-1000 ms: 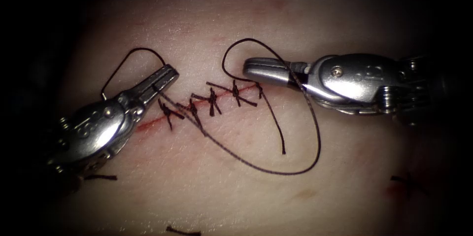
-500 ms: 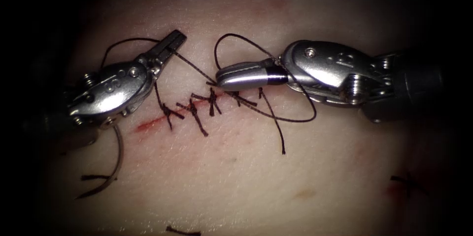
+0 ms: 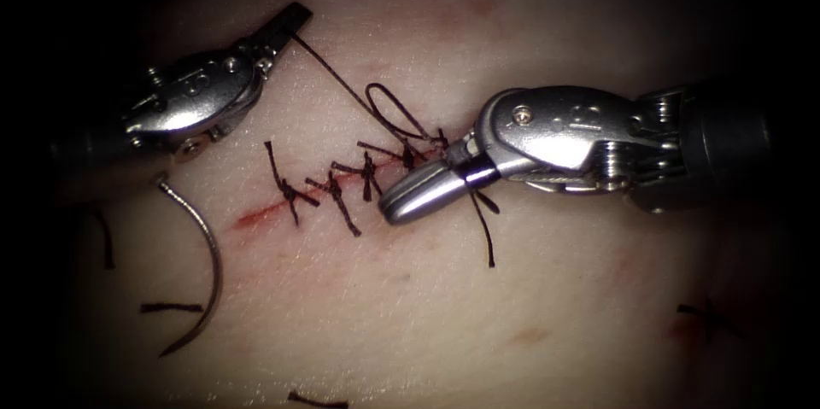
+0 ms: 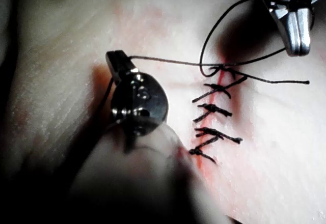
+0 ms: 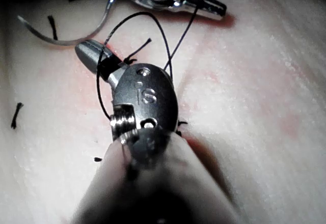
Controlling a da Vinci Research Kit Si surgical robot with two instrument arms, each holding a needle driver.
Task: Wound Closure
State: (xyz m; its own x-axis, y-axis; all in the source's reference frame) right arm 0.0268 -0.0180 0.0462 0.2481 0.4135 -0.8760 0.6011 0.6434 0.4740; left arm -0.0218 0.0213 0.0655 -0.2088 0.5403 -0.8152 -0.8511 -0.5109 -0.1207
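1. Left tool [image 3: 295, 16]: jaws closed on the thread [image 3: 335, 74], drawn taut toward the top stitch.
2. Right tool [image 3: 408, 202]: jaws closed; thread loops its neck, so whether it grips any I cannot tell.
3. Needle [image 3: 205, 265] lies free on the tissue [image 3: 427, 324], left of the cut [image 3: 256, 217].

Right arm's tool [image 5: 91, 53]: jaws closed together, tip lying over the tissue [image 5: 244, 81]. Thread [image 5: 104, 81] is looped around the jaws near their base; whether they clamp it cannot be told. Left arm's tool [image 5: 211, 6]: jaws closed on the thread, one strand running taut from them toward the right tool. Curved needle [image 5: 71, 35] lies free on the tissue surface, beside the left tool. Cut ends of thread [image 5: 16, 114] lie scattered nearby.
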